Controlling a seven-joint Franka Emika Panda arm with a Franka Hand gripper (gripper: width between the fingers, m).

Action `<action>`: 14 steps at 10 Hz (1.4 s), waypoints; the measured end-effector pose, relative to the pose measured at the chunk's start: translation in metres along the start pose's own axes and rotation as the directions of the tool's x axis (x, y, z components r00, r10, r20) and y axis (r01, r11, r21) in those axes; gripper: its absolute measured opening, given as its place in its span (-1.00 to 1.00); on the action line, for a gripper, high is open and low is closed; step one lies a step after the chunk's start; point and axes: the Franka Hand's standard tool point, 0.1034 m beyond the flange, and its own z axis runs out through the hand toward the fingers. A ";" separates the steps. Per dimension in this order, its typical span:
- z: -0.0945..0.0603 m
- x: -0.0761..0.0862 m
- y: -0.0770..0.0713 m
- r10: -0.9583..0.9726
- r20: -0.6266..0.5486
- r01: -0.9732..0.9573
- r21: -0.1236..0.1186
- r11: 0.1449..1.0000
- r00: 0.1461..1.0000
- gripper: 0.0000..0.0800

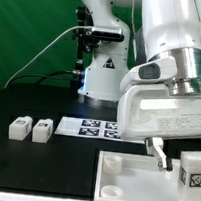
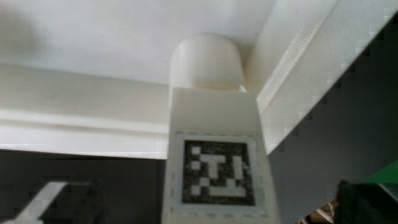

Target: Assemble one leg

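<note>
White plastic leg (image 2: 215,150) stands just ahead of our tool (image 1: 160,155), seated at the tabletop's (image 1: 130,182) corner, jaws spread and holding nothing. We judge it may be loose; pulling away could nudge it crooked.

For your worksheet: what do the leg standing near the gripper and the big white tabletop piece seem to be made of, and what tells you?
The leg: probably white plastic, smooth and matte, with a printed black-and-white tag on its face. The tabletop piece: likely the same white plastic; its raised rim looks moulded, with soft even shading and no grain.
</note>
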 end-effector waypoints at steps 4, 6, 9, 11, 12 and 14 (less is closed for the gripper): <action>-0.013 0.012 -0.005 0.017 0.216 -0.029 0.053 0.998 0.976 0.62; -0.015 0.015 -0.009 0.017 0.411 -0.061 0.094 0.994 0.912 0.62; -0.009 0.013 -0.007 0.006 0.587 -0.088 0.112 0.990 0.809 0.62; -0.005 0.015 -0.003 0.025 0.555 -0.095 0.096 0.991 0.832 0.62; -0.004 0.016 -0.003 0.027 0.546 -0.094 0.095 0.991 0.837 0.62; -0.002 0.019 -0.004 0.028 0.527 -0.090 0.093 0.992 0.850 0.62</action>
